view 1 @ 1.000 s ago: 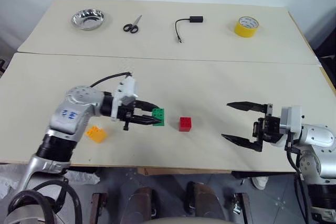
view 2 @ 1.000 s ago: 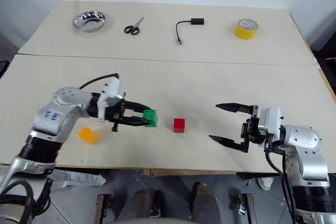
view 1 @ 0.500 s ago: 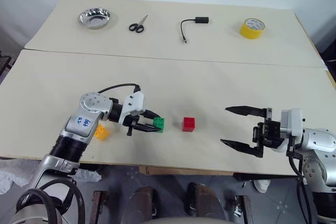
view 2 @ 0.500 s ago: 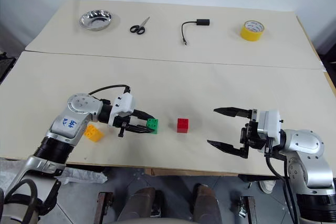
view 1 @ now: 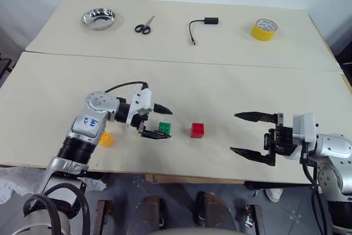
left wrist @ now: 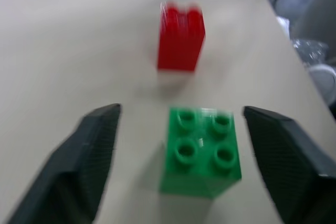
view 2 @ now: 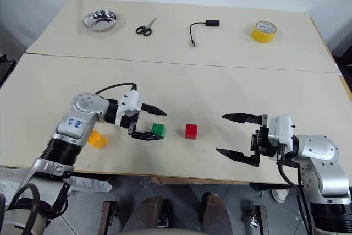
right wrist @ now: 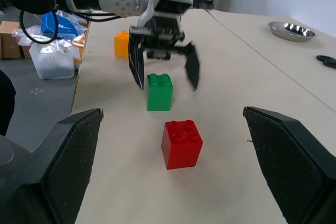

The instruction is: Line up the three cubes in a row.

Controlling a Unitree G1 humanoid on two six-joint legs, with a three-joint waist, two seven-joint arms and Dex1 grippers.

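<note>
So we're just letting go of the green cube (view 1: 164, 129). A second ago the left gripper (view 1: 158, 121) was pinched shut on it, and now its fingers are standing wide on either side with clear gaps, so the cube is sitting free on the worktop (view 1: 220, 89), studs up, near the front edge and a bit left of the middle. The red cube (view 1: 197, 130) is sitting just to its right, close but not touching, and from the left wrist view the two are looking pretty well in line. We're reading that as the green one being placed, so two of the three are done.

The yellow-orange cube (view 1: 106, 139) is the odd one out. It's lying close to the front edge off to the left, partly tucked behind our left arm, and looking a bit tilted.

Our right gripper (view 1: 252, 134) is hovering spread wide and holding nothing, right of the red cube and well apart from it.

Room-wise we're fine: loads of bare worktop behind the cubes and between red and the right gripper. The nearest edge is the front one, a few cube widths from the row, so we're thinking careful nudges when fetching the last one. Steel bowl (view 1: 98, 18), scissors (view 1: 143, 26), black cable (view 1: 199, 26) and yellow tape roll (view 1: 263, 29) are way off along the back edge.
</note>
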